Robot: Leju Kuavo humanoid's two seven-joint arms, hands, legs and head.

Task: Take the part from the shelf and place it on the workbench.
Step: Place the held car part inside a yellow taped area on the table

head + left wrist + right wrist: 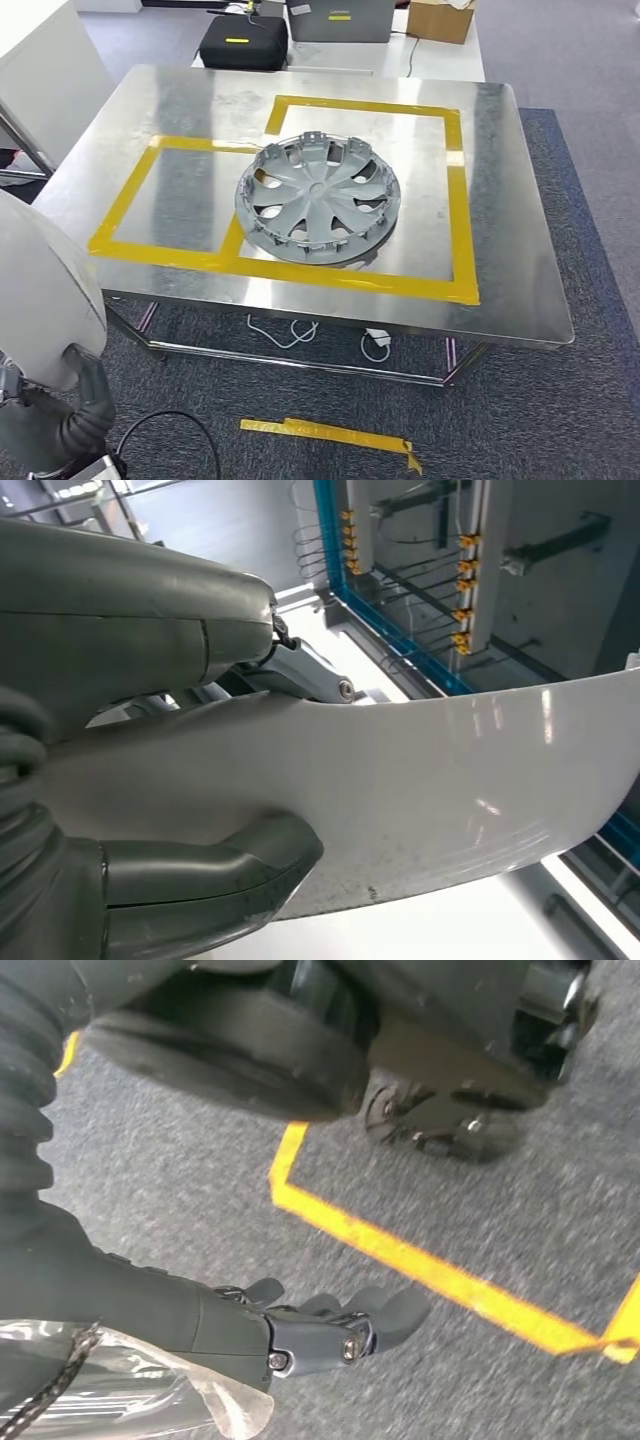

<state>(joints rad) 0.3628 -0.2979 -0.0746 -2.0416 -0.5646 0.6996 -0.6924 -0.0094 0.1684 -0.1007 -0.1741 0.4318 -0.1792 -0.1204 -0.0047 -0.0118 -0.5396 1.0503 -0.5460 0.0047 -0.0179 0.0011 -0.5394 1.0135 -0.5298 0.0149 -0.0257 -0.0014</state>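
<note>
Between left hand [151, 780] thumb and fingers [302, 675]: white curved part [423, 780], clamped, low at the robot's left side. Right hand [317, 1330] hangs over grey carpet [189, 1200] with yellow floor tape [423, 1270], fingers loosely extended, holding nothing. Well beyond both hands: steel workbench [513, 260], grey hubcap [317, 197] inside yellow tape squares [453, 200].

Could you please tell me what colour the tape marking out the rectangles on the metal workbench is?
Yellow tape, clearest in the head view.
</note>
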